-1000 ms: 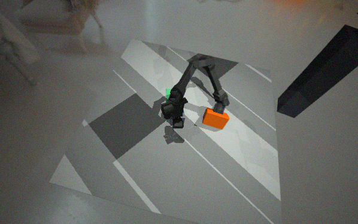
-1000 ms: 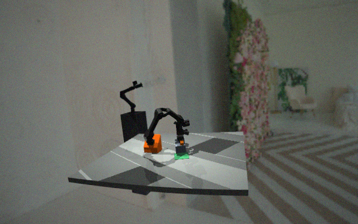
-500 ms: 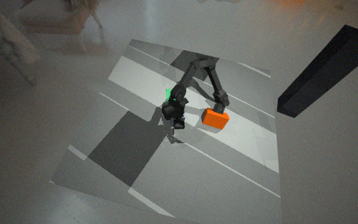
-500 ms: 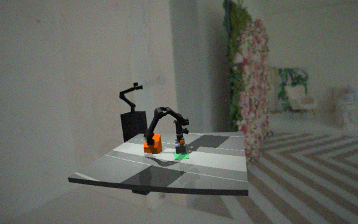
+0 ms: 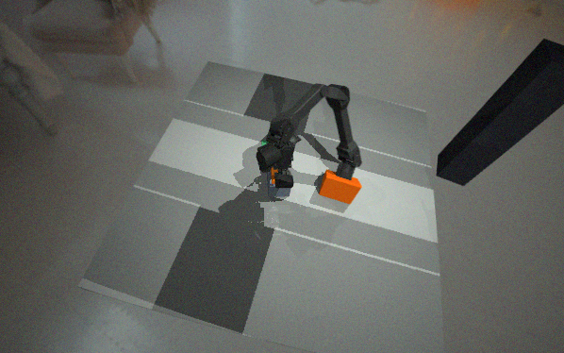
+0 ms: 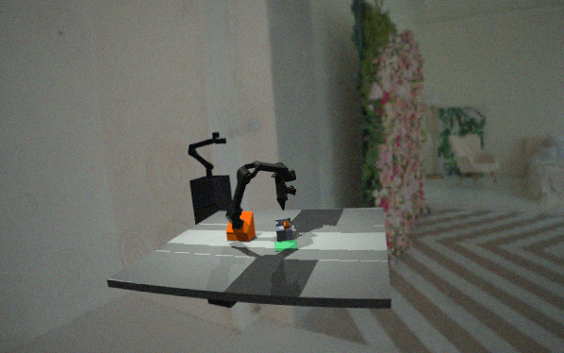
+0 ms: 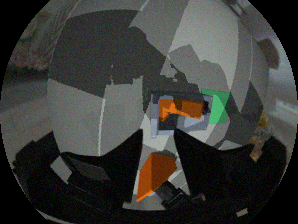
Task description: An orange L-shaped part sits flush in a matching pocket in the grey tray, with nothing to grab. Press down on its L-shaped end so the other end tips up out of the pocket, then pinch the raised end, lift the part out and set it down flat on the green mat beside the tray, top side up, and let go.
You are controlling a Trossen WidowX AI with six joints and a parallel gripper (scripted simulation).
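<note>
The grey tray (image 5: 282, 193) (image 6: 283, 234) (image 7: 156, 125) sits on the table in front of the arm. The orange L-shaped part (image 5: 273, 176) (image 6: 286, 224) (image 7: 181, 107) is in its pocket and looks tipped, with one end raised. The green mat (image 5: 264, 142) (image 6: 286, 245) (image 7: 218, 108) lies right beside the tray. My gripper (image 5: 278, 183) (image 6: 282, 207) (image 7: 158, 132) points straight down, just above the tray. Its fingers stand partly open with nothing pinched. In the wrist view an orange shape shows low between the fingers; I cannot tell if it is the raised end.
The arm's orange base (image 5: 340, 186) (image 6: 240, 228) stands close beside the tray. A dark block (image 5: 505, 118) (image 6: 209, 195) stands off the table, with another black arm (image 6: 205, 151) on it. The table top is patterned in grey and white bands; its front edge (image 6: 245, 296) is well away.
</note>
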